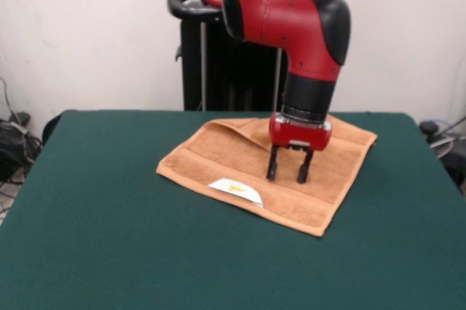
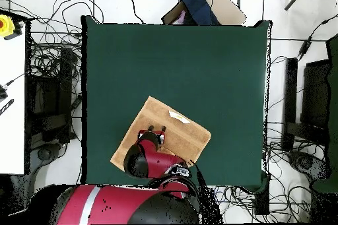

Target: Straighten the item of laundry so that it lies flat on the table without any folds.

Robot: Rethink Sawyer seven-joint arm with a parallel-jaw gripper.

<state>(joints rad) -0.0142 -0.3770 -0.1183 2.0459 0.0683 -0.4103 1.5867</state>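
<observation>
The orange-tan towel lies on the green table toward the edge where the robot's pedestal stands, turned so its corners point at the table's edges; a small fold or ridge shows along its far side in the front view; a white tag sits at the towel's edge facing the table's centre; the red and black arm reaches down over the cloth; the gripper is spread open, its two dark fingers parted, tips at or just above the towel's surface, holding nothing
</observation>
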